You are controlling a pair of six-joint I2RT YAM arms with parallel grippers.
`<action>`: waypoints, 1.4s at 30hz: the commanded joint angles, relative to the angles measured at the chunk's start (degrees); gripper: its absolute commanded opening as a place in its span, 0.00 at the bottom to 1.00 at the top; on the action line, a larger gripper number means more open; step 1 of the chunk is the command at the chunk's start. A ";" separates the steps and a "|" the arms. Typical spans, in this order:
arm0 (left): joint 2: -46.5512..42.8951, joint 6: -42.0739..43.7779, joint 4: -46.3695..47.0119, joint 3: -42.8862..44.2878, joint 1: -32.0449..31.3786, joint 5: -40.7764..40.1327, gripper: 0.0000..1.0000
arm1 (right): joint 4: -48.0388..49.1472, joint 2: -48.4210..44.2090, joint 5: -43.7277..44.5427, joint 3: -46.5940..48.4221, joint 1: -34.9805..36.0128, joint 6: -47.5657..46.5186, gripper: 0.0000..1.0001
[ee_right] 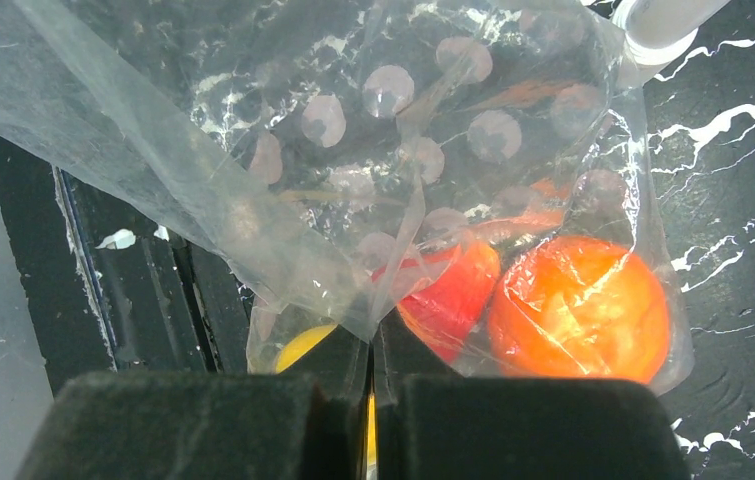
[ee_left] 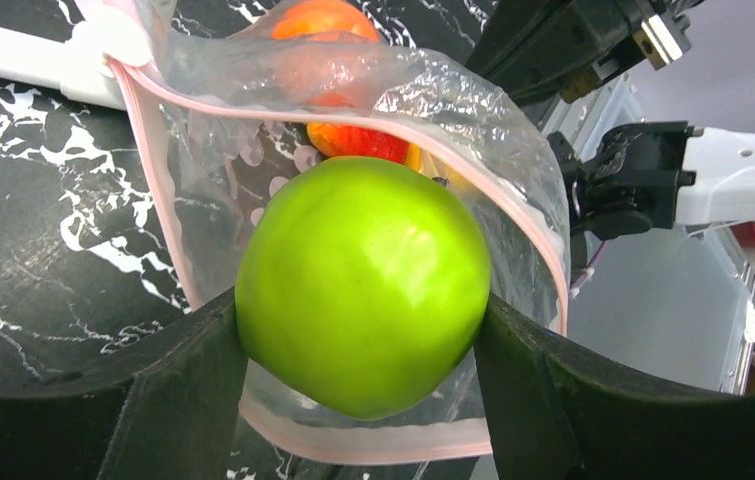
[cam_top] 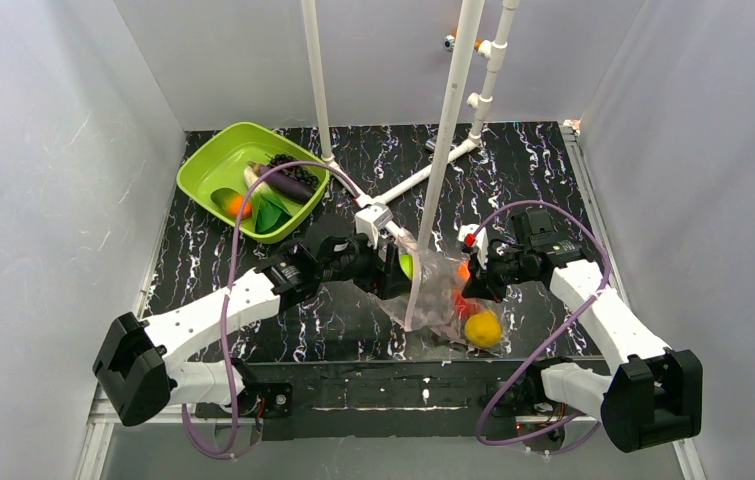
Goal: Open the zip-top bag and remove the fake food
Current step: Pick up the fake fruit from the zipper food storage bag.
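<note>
Zip-top bag point(ee_left: 433, 100) apparently opens toward left gripper point(ee_left: 358, 340).

No text, label, brand name, number or sign could be read in any of the three views. The only printed marking was a pattern of pale round dots on the clear crinkly plastic zip-top bag point(ee_right: 253, 170), and it carried no letters or figures.
</note>
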 commanded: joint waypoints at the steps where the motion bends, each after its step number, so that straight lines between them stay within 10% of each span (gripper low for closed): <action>1: -2.06 4.77 -7.46 4.10 0.47 1.58 0.00 | 1.12 0.55 -0.22 -0.01 -0.13 0.59 0.01; 42: -12.90 21.36 -29.54 9.37 1.46 -13.31 0.00 | 1.11 0.38 0.54 -0.01 -0.17 0.65 0.01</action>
